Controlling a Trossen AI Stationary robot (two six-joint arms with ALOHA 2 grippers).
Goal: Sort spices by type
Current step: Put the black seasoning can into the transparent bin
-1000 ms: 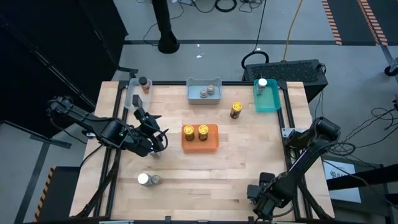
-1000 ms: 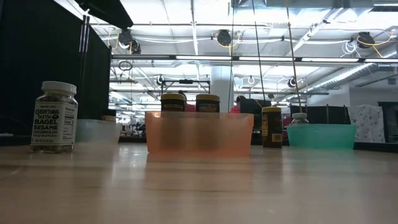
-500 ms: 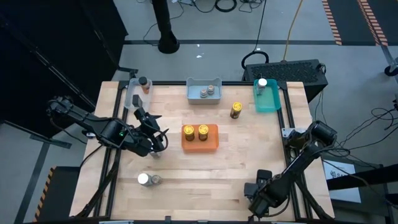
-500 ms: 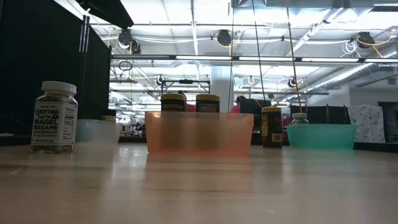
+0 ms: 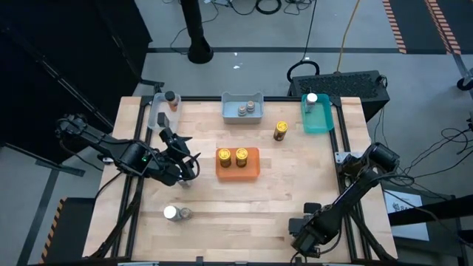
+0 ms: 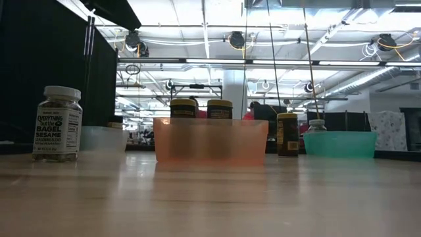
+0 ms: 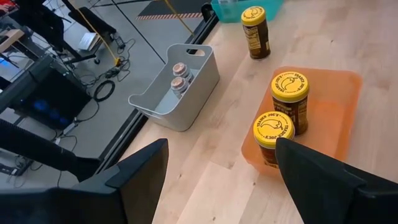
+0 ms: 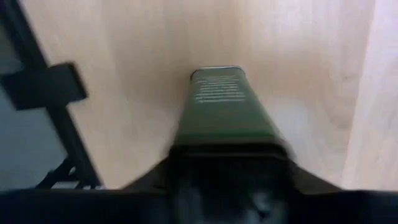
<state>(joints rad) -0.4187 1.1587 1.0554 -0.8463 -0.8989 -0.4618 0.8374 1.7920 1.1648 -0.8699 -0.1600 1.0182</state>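
Jars [image 5: 233, 156] with yellow lids sit two abreast in the orange tray [image 5: 251, 171], mid-tabletop [image 5: 295, 192]. Left gripper [image 5: 185, 159] hovers just beside the tray, jaws wide and empty. Right gripper [image 5: 304, 240] is well apart at the near edge, jaws around a dark green tin [image 8: 219, 107], grip unclear.

Bright overhead lighting; ceiling glare low view; right wrist view blurred.

Reads "EVERYTHING but the BAGEL SESAME" on white-lid jar [image 6: 59, 124], table's 7 o'clock; "TRADER JOE'S" on yellow lids [image 7: 290, 86].
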